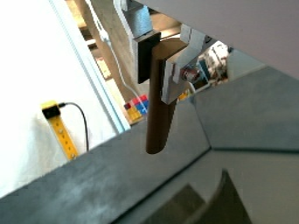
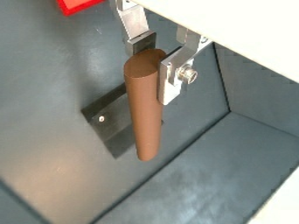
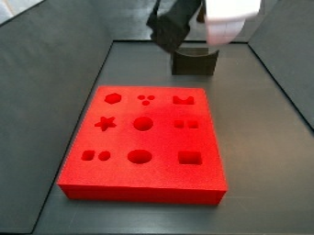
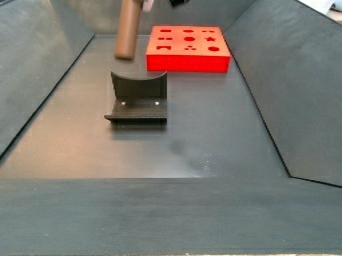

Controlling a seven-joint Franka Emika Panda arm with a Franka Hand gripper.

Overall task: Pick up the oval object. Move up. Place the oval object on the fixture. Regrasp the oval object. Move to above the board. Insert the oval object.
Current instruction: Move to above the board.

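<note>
Two silver fingers point(image 2: 184, 63) of the gripper point(image 2: 160, 58) clamp the oval object point(image 2: 145, 105) at its upper end; it hangs upright above the fixture point(image 4: 136, 102), clear of the board point(image 4: 187, 48)

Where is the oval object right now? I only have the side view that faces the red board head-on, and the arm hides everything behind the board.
Observer: The gripper holds the oval object upright, shut on its top end.
Operator: Is it seated on the fixture?
Observer: No, in a side view the oval object hangs above the fixture, clear of it.
Operator: And the board?
Observer: The board lies beyond the fixture, with nothing in its recesses.
</note>
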